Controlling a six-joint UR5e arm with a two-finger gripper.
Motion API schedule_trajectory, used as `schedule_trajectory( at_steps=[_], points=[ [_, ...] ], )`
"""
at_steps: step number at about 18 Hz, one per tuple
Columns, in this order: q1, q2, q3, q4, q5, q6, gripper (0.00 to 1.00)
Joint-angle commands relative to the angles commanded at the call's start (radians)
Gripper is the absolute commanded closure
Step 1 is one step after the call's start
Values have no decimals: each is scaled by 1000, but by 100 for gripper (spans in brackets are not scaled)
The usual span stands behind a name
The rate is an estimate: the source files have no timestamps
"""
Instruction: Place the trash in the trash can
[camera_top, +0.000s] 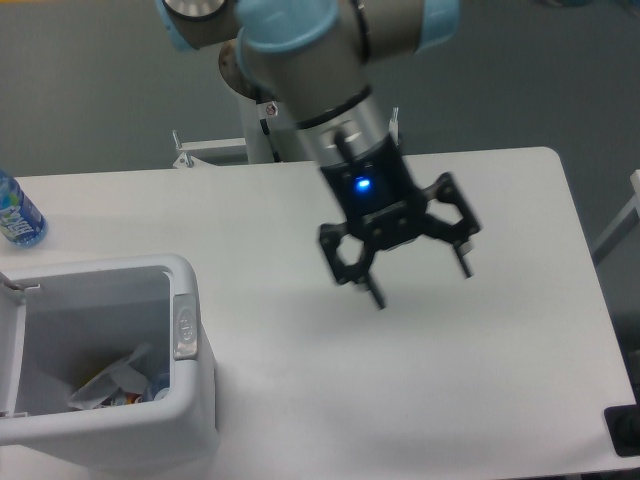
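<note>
At the near left corner of the desk (300, 400) stands the trash can (195, 400), lid swung aside, its grey latch panel (184, 325) on the right rim. Inside it, low against the near wall, lies the trash (112, 385): a crumpled white packet with something clear and bluish beside it, though the two pieces are hard to tell apart. The packet's long axis seems to run from near left to far right, tilted up toward the right.

Further back, over the middle of the desk and well apart from the can, hangs the end effector (415, 275), fingers spread wide and holding nothing. Nothing else that looks like trash shows on the desk, so the task seems done; the next move is probably only to retreat.

Far left, a blue-labelled water bottle (15, 215) stands upright.
</note>
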Motion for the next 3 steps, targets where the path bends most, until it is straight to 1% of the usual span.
schedule_trajectory(
  at_steps=[1, 3],
  points=[
    [12, 11, 5, -32, 0, 5, 0],
    [31, 34, -3, -57, -8, 6, 0]
  ],
)
